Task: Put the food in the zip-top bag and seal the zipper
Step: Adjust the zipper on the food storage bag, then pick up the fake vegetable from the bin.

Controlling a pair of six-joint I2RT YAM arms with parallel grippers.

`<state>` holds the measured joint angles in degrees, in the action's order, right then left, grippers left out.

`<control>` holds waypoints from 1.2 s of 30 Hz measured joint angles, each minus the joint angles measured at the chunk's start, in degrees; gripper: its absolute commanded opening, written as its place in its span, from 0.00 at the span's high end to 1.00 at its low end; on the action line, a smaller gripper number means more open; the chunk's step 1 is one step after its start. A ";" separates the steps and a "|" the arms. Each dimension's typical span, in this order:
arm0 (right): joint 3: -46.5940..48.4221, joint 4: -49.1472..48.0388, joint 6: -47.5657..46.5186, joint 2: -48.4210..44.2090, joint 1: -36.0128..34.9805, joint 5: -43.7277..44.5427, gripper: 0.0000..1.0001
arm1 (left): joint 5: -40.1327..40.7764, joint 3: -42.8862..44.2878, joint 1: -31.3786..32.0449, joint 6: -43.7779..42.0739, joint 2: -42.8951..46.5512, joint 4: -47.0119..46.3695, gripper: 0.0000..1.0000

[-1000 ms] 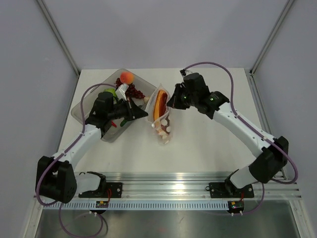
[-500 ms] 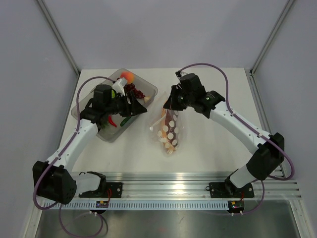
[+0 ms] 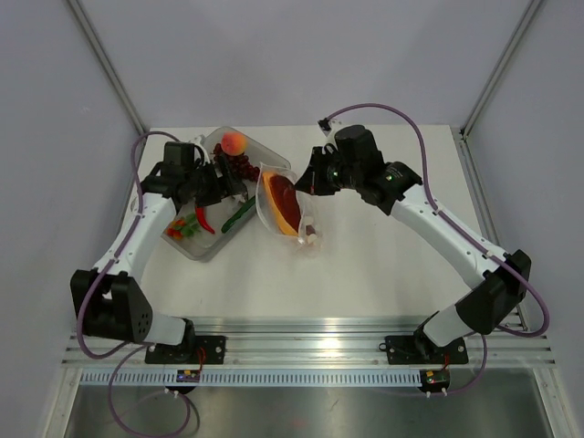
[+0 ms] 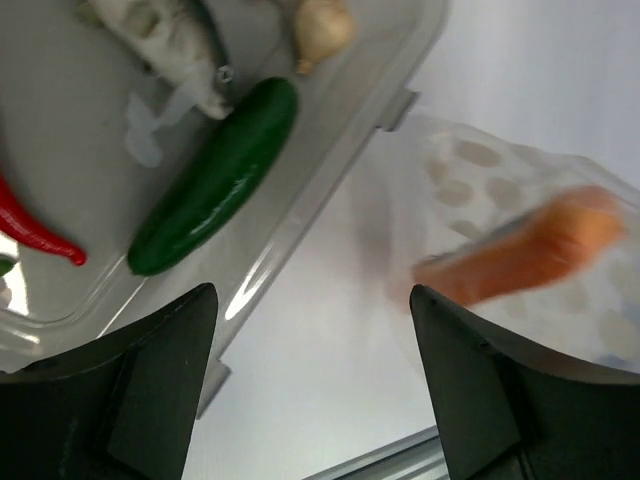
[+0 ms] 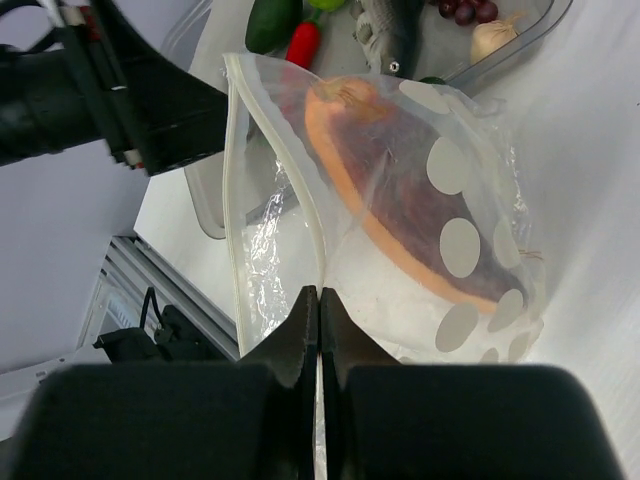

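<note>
**Zip-top bag** [image 5: 400, 260]: middle of top view, mouth toward the tray [image 4: 345, 150].
- Handling: probably thin, floppy and slick. Best taken at the zipper [image 5: 232, 200].
- Holds one orange-red fruit wedge [image 5: 390, 190].

**Right end effector** [image 5: 318, 300]: pinched tight on the bag's mouth edge.

**Left end effector** [image 4: 312, 340]: spread wide, empty, over the tray rim.

**Cucumber** [image 4: 215, 175]: upper left of left wrist view. Likely light, rigid and smooth; grasp mid-length.

**Room:** bare worktop [image 3: 383, 265] lower right; tray wall close beside the bag.

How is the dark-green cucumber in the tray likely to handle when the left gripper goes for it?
The cucumber looks glossy and rounded, so it may slip or roll when pinched. It lies flat on the smooth tray floor, so a push would probably slide it.
</note>
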<state>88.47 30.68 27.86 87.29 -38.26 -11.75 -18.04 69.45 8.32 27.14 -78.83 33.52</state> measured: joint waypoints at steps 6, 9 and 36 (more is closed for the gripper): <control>0.00 0.00 -0.02 -0.33 0.00 -0.39 1.00 | 6.69 1.20 -0.39 -1.92 -7.43 4.63 0.13; -0.04 0.00 0.00 -0.33 0.00 -0.55 1.00 | 9.51 3.28 -0.42 -3.56 -11.76 5.60 0.11; -2.27 -1.16 0.63 -1.40 -0.11 -1.44 1.00 | 15.78 13.25 -1.64 -9.42 -30.67 10.25 0.33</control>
<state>86.19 29.52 28.49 85.89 -38.37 -13.19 -2.26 82.70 6.68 17.72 -109.49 43.77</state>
